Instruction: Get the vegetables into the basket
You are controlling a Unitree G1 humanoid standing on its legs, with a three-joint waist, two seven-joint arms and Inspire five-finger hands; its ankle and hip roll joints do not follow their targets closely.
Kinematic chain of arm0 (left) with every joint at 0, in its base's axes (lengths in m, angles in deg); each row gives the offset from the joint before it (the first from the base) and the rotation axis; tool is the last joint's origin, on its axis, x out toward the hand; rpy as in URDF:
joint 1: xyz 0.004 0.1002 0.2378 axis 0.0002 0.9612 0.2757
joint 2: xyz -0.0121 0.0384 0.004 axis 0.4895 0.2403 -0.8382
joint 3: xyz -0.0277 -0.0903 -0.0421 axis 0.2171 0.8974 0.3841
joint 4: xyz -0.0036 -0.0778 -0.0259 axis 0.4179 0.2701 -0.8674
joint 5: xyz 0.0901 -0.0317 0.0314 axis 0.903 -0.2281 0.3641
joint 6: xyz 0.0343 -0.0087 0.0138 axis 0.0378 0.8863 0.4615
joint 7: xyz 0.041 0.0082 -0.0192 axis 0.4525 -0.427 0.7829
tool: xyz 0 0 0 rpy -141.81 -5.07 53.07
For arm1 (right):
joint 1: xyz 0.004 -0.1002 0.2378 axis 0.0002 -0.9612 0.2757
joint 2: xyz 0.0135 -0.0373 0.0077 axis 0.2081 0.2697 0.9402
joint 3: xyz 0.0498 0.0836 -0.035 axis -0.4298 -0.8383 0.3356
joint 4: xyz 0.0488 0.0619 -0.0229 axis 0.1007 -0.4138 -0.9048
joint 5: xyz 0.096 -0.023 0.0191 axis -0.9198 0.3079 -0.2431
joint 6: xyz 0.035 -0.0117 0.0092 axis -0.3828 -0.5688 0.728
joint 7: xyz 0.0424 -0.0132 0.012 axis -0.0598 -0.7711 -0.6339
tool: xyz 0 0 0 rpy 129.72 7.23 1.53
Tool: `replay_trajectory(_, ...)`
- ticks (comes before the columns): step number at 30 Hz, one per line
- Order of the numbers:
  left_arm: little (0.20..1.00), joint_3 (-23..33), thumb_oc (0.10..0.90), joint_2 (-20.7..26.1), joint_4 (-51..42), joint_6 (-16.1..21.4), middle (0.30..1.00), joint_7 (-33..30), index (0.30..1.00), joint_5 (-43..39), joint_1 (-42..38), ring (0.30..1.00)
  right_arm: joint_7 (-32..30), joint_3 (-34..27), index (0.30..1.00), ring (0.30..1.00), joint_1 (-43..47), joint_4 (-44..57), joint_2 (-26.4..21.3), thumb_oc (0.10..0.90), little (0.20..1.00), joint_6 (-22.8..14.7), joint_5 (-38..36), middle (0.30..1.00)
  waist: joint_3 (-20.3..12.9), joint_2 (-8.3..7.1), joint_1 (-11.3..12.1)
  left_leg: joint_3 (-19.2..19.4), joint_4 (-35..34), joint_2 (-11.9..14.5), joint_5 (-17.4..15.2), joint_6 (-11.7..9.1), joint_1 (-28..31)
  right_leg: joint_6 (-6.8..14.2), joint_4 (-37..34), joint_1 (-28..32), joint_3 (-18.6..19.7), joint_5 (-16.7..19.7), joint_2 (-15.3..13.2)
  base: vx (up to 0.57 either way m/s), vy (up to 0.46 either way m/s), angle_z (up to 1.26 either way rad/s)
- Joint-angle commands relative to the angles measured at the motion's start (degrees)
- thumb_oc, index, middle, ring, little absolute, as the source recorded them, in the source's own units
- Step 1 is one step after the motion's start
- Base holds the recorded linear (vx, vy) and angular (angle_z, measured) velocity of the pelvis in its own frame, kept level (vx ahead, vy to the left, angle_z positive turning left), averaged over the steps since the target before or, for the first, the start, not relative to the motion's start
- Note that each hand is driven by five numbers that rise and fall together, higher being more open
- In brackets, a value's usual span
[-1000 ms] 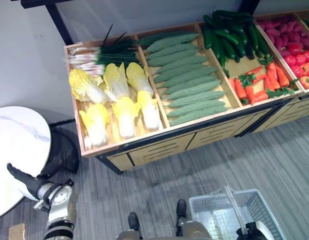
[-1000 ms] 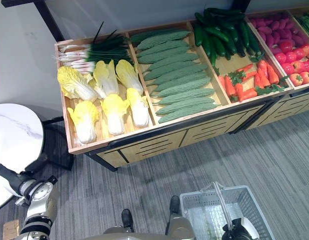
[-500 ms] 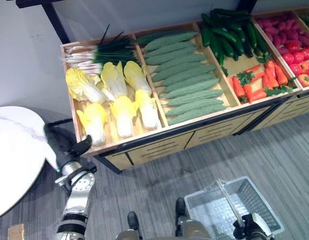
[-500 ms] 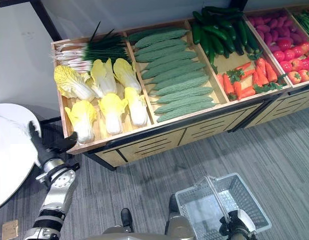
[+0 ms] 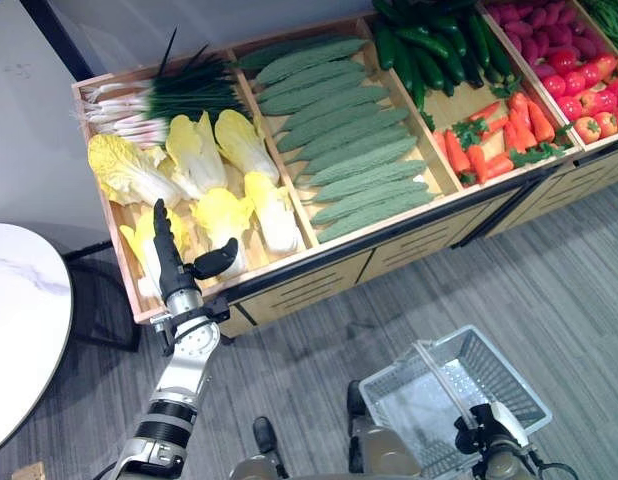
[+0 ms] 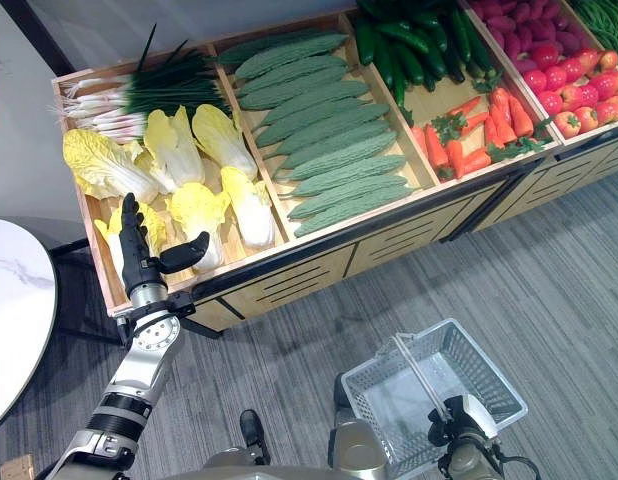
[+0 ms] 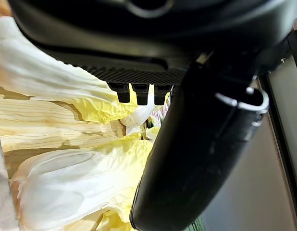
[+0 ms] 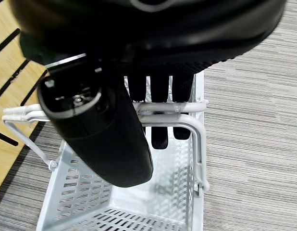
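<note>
The left hand (image 6: 147, 256) had come up from beside the round white table (image 5: 19, 330) and now hung open over the yellow cabbages (image 5: 221, 215) at the front of the wooden stand (image 6: 289, 270), ready to grab one. The right hand (image 8: 158, 91) held the white basket (image 6: 429, 385) by its handle; the basket was empty. Green gourds (image 5: 349, 140), carrots (image 5: 479, 150) and cucumbers (image 5: 429, 50) lay close by.

Your stall (image 5: 319, 262) ahead, basket (image 5: 459, 392) hanging from your right hand at lower right.
From your left, its bins hold cabbages (image 5: 224, 215) with scallions (image 5: 164, 95) behind, gourds (image 5: 339, 125), then carrots (image 5: 479, 150) before cucumbers (image 5: 429, 50); a surface (image 5: 19, 340) stands at far left.
</note>
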Motion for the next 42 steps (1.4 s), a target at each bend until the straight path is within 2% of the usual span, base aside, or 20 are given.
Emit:
replay_trajectory(1,1.0,0.5,0.9,2.34,0.98,2.49,1.0,-2.32,1.0,4.5,-7.06,1.0,-2.82,2.17,0.3,0.3,0.93,-1.65,-1.15,0.4,0.3,-0.43,0.27,0.3,-2.98,-4.34,-0.33,-2.77,0.0,3.39,0.51,-4.24,0.13,5.9,0.01,1.24,2.7,-1.65,-4.73,0.03,-0.024,-0.07)
replay_trajectory(8,1.0,0.03,0.9,1.69,8.76,-1.81,1.0,-3.69,1.0,6.5,-8.22,1.0,-3.59,2.59,0.3,0.3,1.18,-2.03,-0.71,0.4,0.3,-0.31,0.28,0.3,-3.35,-4.66,-1.02,-1.9,0.0,3.7,0.38,-4.4,0.4,5.7,0.01,0.76,3.59,-1.8,-4.11,0.02,-0.015,-0.05)
replay_trajectory(20,1.0,-4.91,0.9,4.56,20.49,-11.1,1.0,-0.32,1.0,18.82,-11.59,1.0,-2.08,3.79,0.3,0.3,2.16,-0.24,-0.68,0.4,0.3,-0.75,-0.55,0.3,-3.27,-4.72,-2.15,-0.73,0.0,4.2,0.16,-4.49,0.55,5.7,0.01,-0.22,4.79,-1.64,-3.42,0.01,-0.007,-0.07)
replay_trajectory(21,0.3,-4.75,0.4,4.34,25.48,-12.55,0.3,-1.09,0.3,19.73,-12.12,0.3,-1.85,4.11,0.3,0.3,2.33,0.03,-0.61,0.4,0.3,-0.95,-0.5,0.3,-3.4,-4.81,-2.33,-0.46,0.0,4.32,0.15,-4.56,0.72,5.62,0.01,-0.39,5.06,-1.58,-3.28,-0.01,-0.003,-0.05)
replay_trajectory(26,0.3,-4.25,0.4,4.92,30.64,-13.61,0.3,-1.22,0.3,20.37,-11.45,0.3,-1.07,4.64,0.3,0.3,2.49,0.19,-0.81,0.4,0.3,-1.49,-0.6,0.3,-3.66,-4.88,-2.37,-0.06,0.0,4.42,-0.2,-4.57,1.39,5.55,0.01,0.05,5.44,-1.68,-3.07,0.0,0.004,-0.08)
replay_trajectory(35,0.3,-1.3,0.4,5.22,27.99,-11.97,0.3,-3.76,0.3,17.31,-11.33,0.3,-0.53,4.87,0.3,0.3,2.17,-0.02,-0.38,0.4,0.3,-1.44,-0.53,0.3,-3.61,-5.14,-2.17,-0.11,0.0,4.24,-0.38,-4.5,1.64,5.59,0.01,0.36,5.31,-1.62,-3.15,0.0,0.001,-0.02)
replay_trajectory(38,0.3,0.56,0.4,5.75,22.22,-9.81,0.3,-6.44,0.3,15.68,-11.9,0.3,-0.52,4.99,0.3,0.3,1.91,-0.13,-0.17,0.4,0.3,-1.47,-0.28,0.3,-3.6,-5.3,-2.04,-0.26,0.0,4.19,-0.45,-4.49,1.72,5.61,0.01,0.54,5.27,-1.64,-3.26,0.0,0.0,0.0)
replay_trajectory(41,0.3,3.4,0.4,5.91,11.14,-5.88,0.3,-9.81,0.3,14.02,-13.23,0.3,-0.75,4.78,0.3,0.3,1.56,-0.6,-0.11,0.4,0.3,-1.55,-0.21,0.3,-3.41,-5.38,-1.73,-0.82,0.0,4.15,-0.53,-4.53,1.75,5.72,0.01,0.92,4.81,-1.75,-3.49,0.0,0.0,0.0)
replay_trajectory(42,0.3,3.63,0.4,5.86,9.71,-5.67,0.3,-9.84,0.3,14.21,-13.31,0.3,-0.78,4.76,0.3,0.3,1.54,-0.52,-0.09,0.4,0.3,-1.6,-0.28,0.3,-3.44,-5.45,-1.74,-0.91,0.0,4.12,-0.52,-4.52,1.67,5.73,0.01,0.9,4.74,-1.74,-3.54,-0.02,0.0,0.06)
